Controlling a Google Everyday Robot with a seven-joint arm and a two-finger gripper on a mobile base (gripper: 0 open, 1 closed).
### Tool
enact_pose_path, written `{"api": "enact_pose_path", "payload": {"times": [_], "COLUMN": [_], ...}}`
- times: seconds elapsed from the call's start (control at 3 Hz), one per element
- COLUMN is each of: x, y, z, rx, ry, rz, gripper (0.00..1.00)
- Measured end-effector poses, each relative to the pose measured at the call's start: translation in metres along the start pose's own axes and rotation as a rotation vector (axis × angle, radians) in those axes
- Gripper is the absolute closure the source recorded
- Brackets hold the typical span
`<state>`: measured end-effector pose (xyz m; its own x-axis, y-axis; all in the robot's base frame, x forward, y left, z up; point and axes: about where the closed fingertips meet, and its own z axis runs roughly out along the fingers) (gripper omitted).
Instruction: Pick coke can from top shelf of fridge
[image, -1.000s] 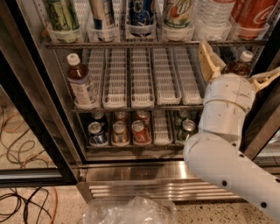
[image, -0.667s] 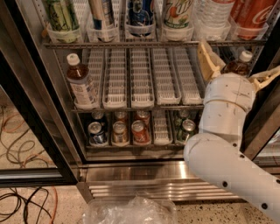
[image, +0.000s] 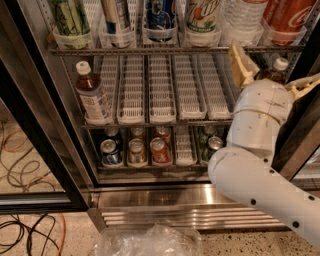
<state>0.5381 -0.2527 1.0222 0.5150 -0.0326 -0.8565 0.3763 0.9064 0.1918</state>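
White Coca-Cola script on coke can (image: 292, 15), above pincer (image: 272, 75)

- One coke can (image: 292, 15), upper right of the frame.
- Two brown bottles (image: 92, 95), one at mid left and one at mid right.
- Four front-row cans (image: 135, 149), lower middle.
- One gripper (image: 272, 75), right of centre, fingers spread.

Top shelf (image: 175, 50): coke can (image: 292, 15); claw (image: 275, 63) below

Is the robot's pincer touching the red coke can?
Apart. The camera view shows the open pincer reaching just to the top shelf rail, with a gap to the coke can.
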Motion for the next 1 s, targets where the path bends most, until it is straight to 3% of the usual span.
{"api": "enact_pose_path", "payload": {"times": [0.33, 0.67, 1.0], "x": [-0.0059, -0.0059, 0.0009], "y": [-0.0132, -0.0132, -0.0206], "z": [0.0196, 0.0196, 0.026], "rx": [0.053, 0.053, -0.014], "ry": [-0.076, -0.076, -0.099], "rz": [-0.016, -0.016, -0.036], "gripper": [0.0, 0.0, 0.0]}}
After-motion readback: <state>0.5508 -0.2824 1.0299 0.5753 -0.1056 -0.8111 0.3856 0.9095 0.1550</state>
